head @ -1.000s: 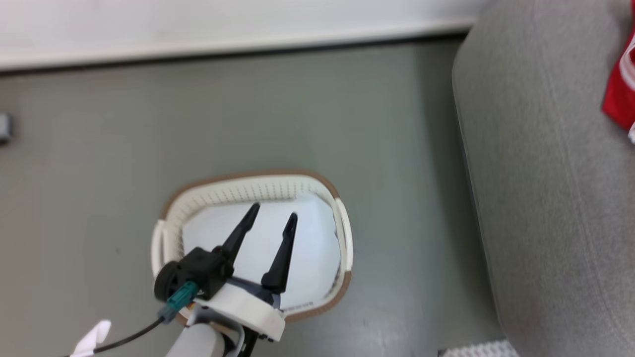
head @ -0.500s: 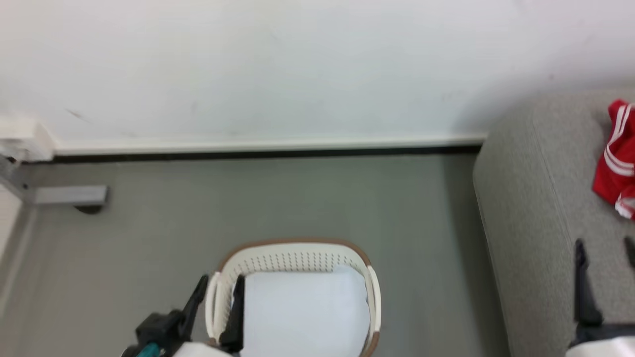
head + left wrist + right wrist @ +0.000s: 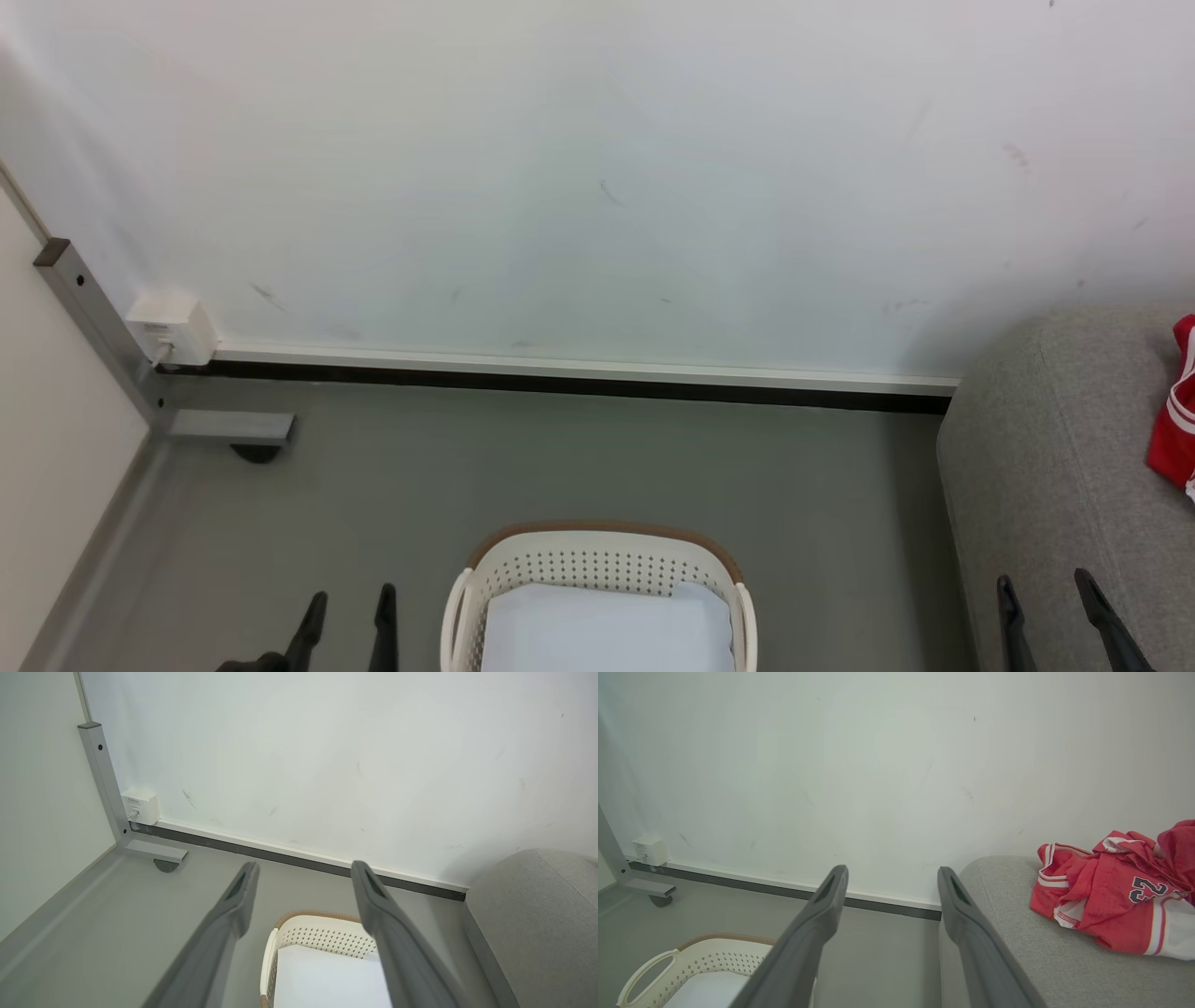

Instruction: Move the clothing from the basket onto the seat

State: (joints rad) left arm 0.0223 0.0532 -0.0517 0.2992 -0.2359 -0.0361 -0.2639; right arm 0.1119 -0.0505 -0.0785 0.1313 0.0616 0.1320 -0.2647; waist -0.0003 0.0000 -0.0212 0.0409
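Both claws are spread wide, holding nothing: my left claw (image 3: 352, 602) at seven o'clock in the head view, my right claw (image 3: 1043, 588) at four. The red basketball clothing (image 3: 1106, 900), number 23 showing, lies crumpled on the light grey fabric seat (image 3: 1017, 933) at three o'clock. The cream perforated plastic basket (image 3: 597, 546) at six holds a flat white sheet (image 3: 607, 625).

You are looking at one basket (image 3: 597, 563), one white sheet (image 3: 607, 627) and one seat (image 3: 1046, 485). You are seeing one heap of clothing (image 3: 1101, 900).
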